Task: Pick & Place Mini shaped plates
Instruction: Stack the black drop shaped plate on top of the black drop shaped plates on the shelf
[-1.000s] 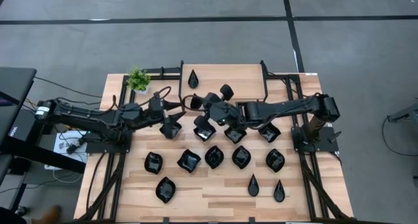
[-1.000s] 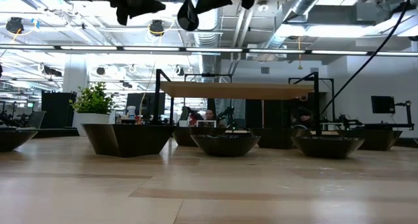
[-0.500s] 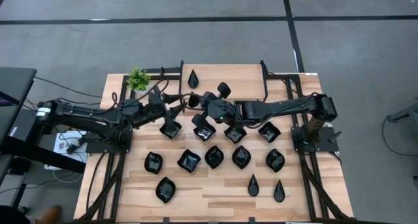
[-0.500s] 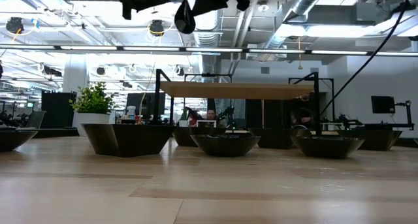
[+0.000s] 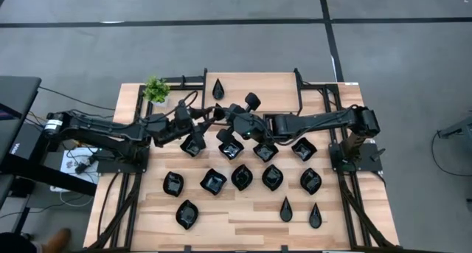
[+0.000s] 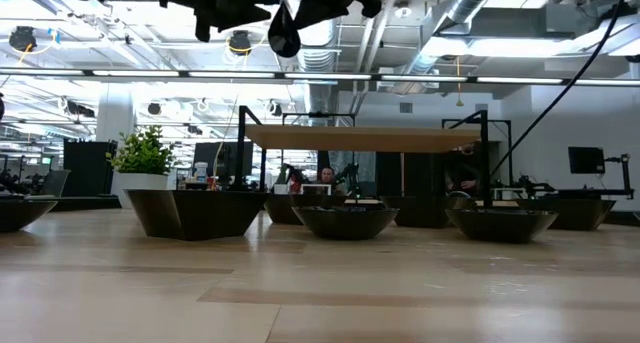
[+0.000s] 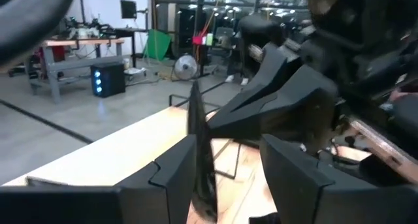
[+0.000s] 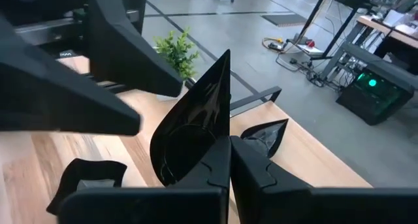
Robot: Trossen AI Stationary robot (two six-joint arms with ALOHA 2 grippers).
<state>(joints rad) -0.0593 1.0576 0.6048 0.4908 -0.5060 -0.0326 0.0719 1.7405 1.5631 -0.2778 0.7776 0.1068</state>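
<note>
Our right pincer (image 8: 228, 160) pinches a black teardrop plate (image 8: 194, 126) by its rim, lifted edge-on above the middle of the counter's (image 5: 243, 212) far half. Our left pincer (image 7: 225, 168) stands wide just beside it, one finger on each side of the plate's edge, not closed on it. We judge a hand-over under way. A dozen or so mini shaped plates (image 5: 242, 176) lie in rows below; one teardrop (image 5: 218, 88) sits at the far edge.
</note>
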